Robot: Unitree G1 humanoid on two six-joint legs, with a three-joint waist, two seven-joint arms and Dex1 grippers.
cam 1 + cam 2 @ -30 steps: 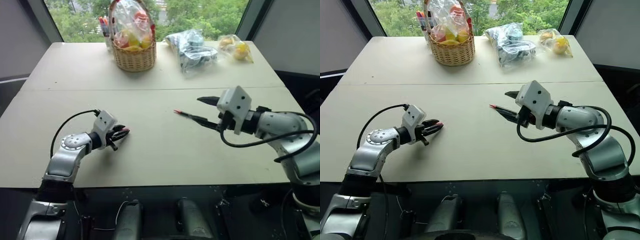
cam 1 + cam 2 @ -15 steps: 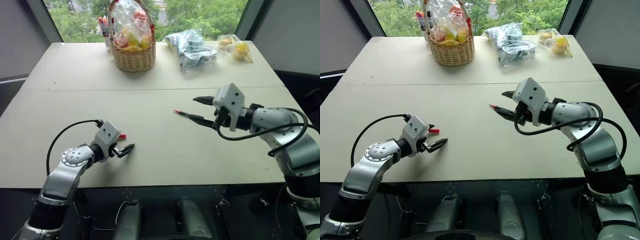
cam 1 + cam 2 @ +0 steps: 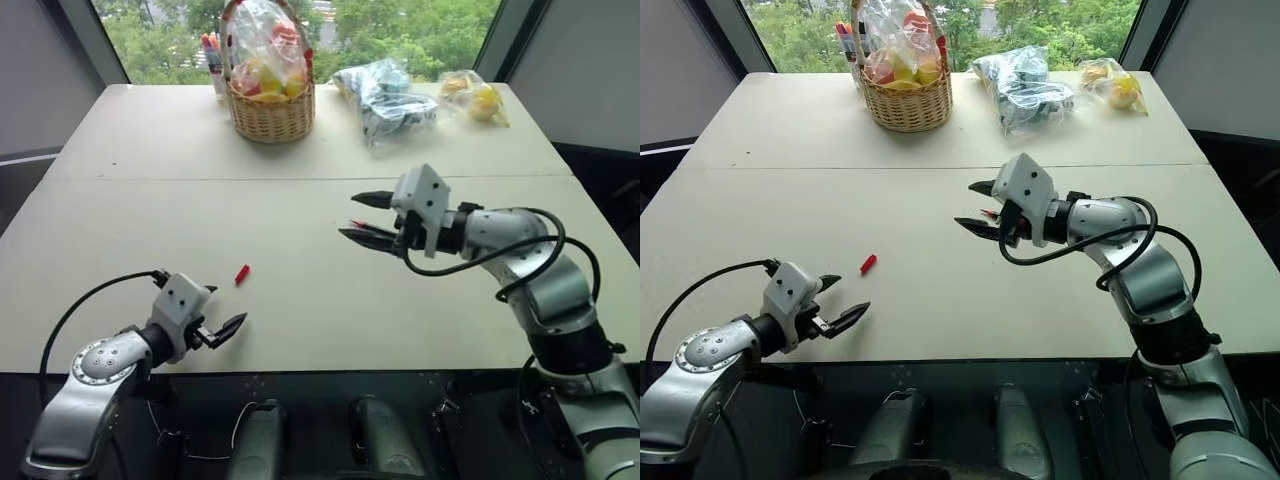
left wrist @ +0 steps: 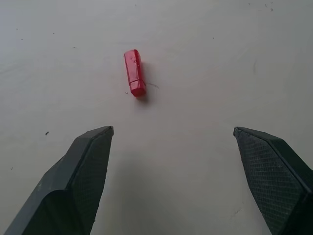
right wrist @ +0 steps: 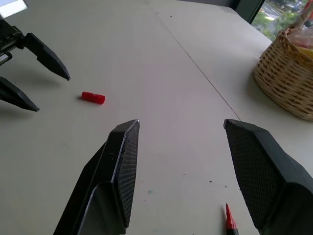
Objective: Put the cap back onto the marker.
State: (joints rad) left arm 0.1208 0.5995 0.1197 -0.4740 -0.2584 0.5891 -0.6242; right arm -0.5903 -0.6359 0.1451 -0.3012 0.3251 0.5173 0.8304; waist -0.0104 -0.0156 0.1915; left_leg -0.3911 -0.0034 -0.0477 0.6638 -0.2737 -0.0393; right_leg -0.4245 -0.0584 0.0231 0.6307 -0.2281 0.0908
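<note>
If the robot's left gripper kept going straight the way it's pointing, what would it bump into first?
Probably the cap. The open left gripper points down along the table, and the small red cap lies just ahead, slightly to one side, so it might slide past and meet the tabletop instead.

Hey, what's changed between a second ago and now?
The left end effector opened, let go of the cap and drew back toward the robot; the cap now lies on the table. The right end effector, open, shifted left over the marker. The marker and basket stayed put.
</note>
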